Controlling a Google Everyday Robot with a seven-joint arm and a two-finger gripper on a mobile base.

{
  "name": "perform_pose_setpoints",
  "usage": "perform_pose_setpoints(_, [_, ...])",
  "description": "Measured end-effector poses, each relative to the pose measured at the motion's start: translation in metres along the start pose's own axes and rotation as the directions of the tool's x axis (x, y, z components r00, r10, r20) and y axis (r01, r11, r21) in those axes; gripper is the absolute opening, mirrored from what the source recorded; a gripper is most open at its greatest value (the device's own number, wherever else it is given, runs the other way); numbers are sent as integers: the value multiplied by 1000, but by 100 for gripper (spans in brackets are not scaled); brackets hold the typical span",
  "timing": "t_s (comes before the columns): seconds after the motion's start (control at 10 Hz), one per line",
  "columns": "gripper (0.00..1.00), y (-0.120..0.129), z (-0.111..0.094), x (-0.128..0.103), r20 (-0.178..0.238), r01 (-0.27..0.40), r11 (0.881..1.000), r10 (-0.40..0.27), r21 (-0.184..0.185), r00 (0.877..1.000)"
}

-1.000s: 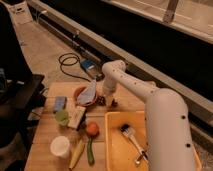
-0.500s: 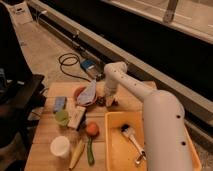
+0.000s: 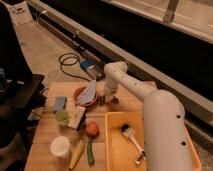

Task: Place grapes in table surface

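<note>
My gripper (image 3: 107, 96) hangs from the white arm and reaches down to the wooden table surface (image 3: 131, 100), just right of a red bowl. The grapes (image 3: 102, 100) show as a small dark reddish clump at the gripper's tip, low on or just above the planks. The gripper partly hides them, and I cannot tell whether it holds them.
The red bowl with a white cloth (image 3: 86, 95) is left of the gripper. A yellow bin (image 3: 114, 150) with a brush (image 3: 131, 137) is at the front right. An orange-red fruit (image 3: 91, 129), green cup (image 3: 61, 117), white cup (image 3: 60, 147), blue sponge (image 3: 59, 103) and long vegetables (image 3: 82, 151) lie front left.
The arm has shifted slightly to the left. The gripper stays low beside the red bowl, and nothing else on the table has moved.
</note>
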Motion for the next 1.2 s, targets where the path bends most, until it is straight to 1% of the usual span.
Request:
perform_pose_setpoints(0.9, [0, 0, -1, 2, 0, -4, 1000, 4, 1, 1000])
perform_pose_setpoints(1.2, [0, 3, -12, 4, -5, -8, 1000, 8, -1, 1000])
